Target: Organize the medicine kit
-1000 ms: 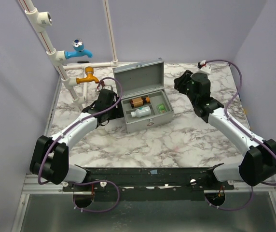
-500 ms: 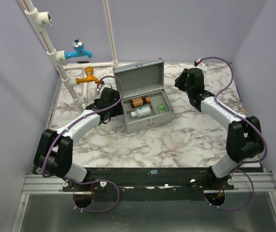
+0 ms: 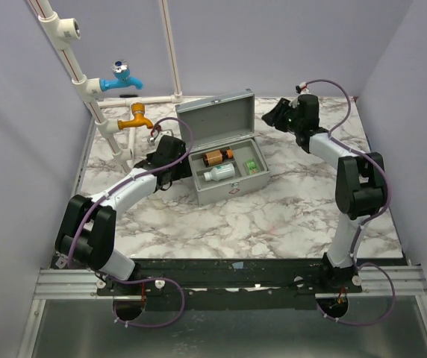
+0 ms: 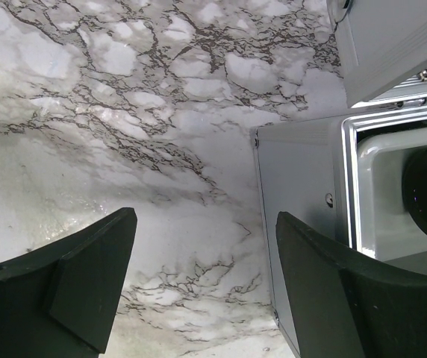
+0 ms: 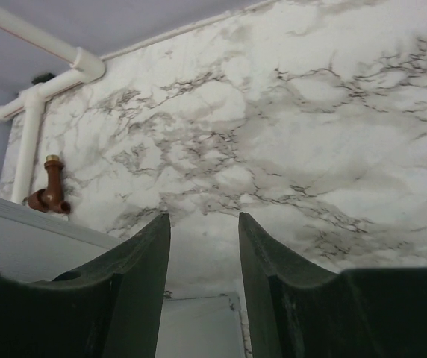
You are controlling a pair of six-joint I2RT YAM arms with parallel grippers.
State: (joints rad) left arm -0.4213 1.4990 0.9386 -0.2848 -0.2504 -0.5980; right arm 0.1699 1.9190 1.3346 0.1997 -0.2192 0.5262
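Medicine kit (image 3: 228, 188) lid up | left end effector (image 4: 204, 224) apart | right end effector (image 5: 203, 224) apart

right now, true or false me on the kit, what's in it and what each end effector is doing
1. The medicine kit has its lid standing open. True.
2. The left end effector grips the brown bottle. False: it is open and empty beside the kit's left end, and that bottle lies inside the kit.
3. A white bottle lies in the kit, on the near side of the brown one. True.
4. The right end effector is shut on the lid. False: its jaws are apart with nothing between them, off to the lid's right.
5. Both taps at the back are blue. False: one is a blue tap, the other an orange tap.
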